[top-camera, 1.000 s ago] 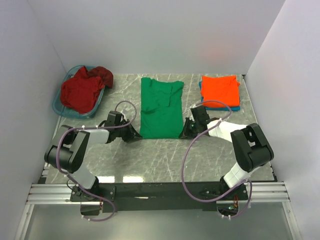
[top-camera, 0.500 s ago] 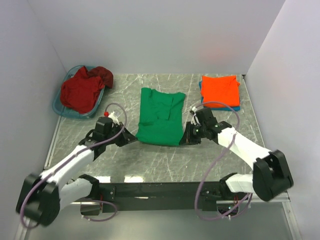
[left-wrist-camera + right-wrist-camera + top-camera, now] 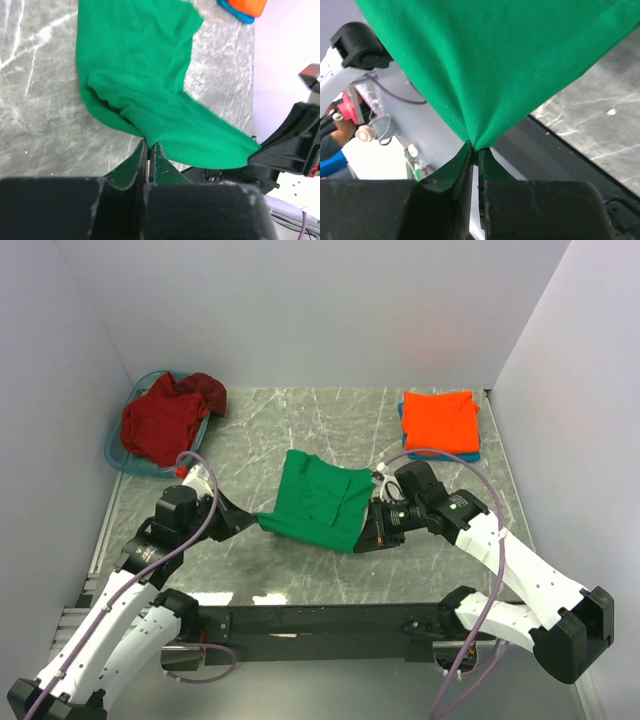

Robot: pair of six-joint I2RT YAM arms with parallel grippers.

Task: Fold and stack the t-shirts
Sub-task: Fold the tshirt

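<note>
The green t-shirt (image 3: 318, 502) hangs by its two near corners above the middle of the table, its far part still trailing on the marble. My left gripper (image 3: 258, 521) is shut on the near left corner, and my right gripper (image 3: 362, 538) is shut on the near right corner. In the left wrist view the green t-shirt (image 3: 145, 75) runs away from the pinched tips of the left gripper (image 3: 149, 144). Seen from the right wrist, the right gripper (image 3: 475, 148) pinches the green t-shirt (image 3: 490, 60), which fans out above it. A dark red t-shirt (image 3: 160, 425) lies heaped at the back left. The orange t-shirt (image 3: 440, 417) lies folded on the blue one (image 3: 470, 453) at the back right.
The light blue basket (image 3: 125, 455) under the red t-shirt stands against the left wall. White walls close in the marble table (image 3: 300, 430) on three sides. The black rail with both arm bases (image 3: 320, 620) runs along the near edge.
Both grippers have lifted the green t-shirt's near corners and drawn them toward the near edge. The shirt has slid forward off its flat spot, and both arms have swung upward.
</note>
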